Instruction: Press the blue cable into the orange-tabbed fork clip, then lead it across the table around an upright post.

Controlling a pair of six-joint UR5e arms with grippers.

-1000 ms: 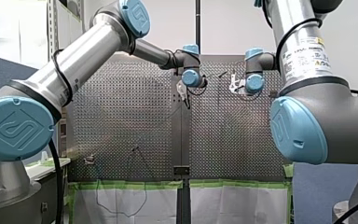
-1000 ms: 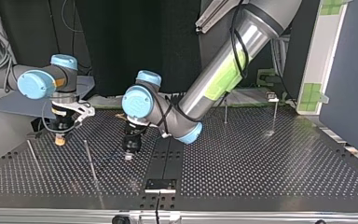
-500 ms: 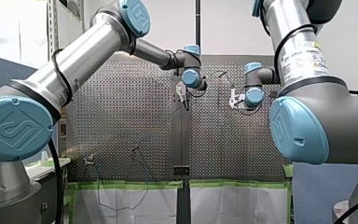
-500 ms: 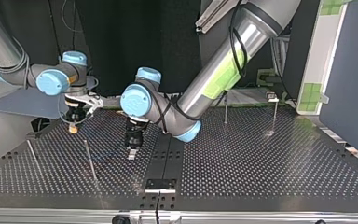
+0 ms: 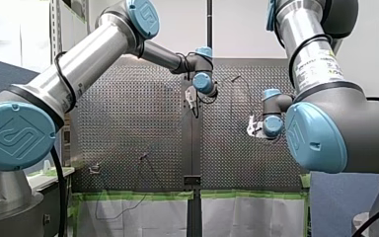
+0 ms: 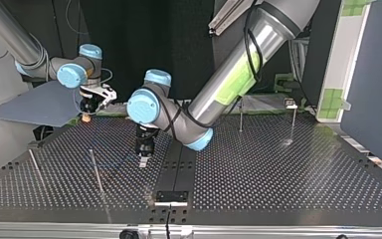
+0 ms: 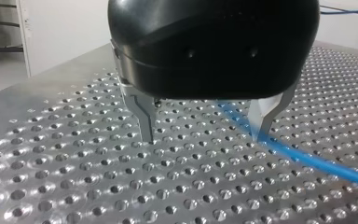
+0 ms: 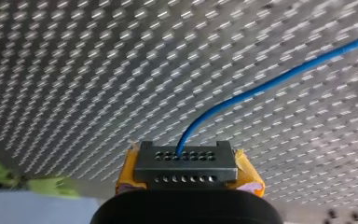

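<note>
— What moved just now?

— My right pincer (image 6: 86, 117). Over the last second it has drawn back toward the far edge of the tabletop (image 6: 278, 179), at the top view's left. It is clamped on the blue cable (image 8: 270, 83), which comes out from between its yellow pads (image 8: 248, 173). My left pincer (image 7: 203, 138) has barely shifted. It stands low over the middle of the tabletop, spread apart, and the cable runs along the surface just beside one of its metal fingers (image 7: 260, 123).

— So how does the task stand?

— I judge the pull is taking up slack, laying the cable straighter past my left pincer. I cannot make out the orange-tabbed fork clip, so I cannot tell whether the pressing is done. The lead around a post (image 6: 96, 172) looks not yet made.

— And the materials?

— The cable is thin, round, smooth and limp, bending in a soft curve. The tabletop is hard, dull metal, pitted with regular holes. The post is a slim bare rod
</note>
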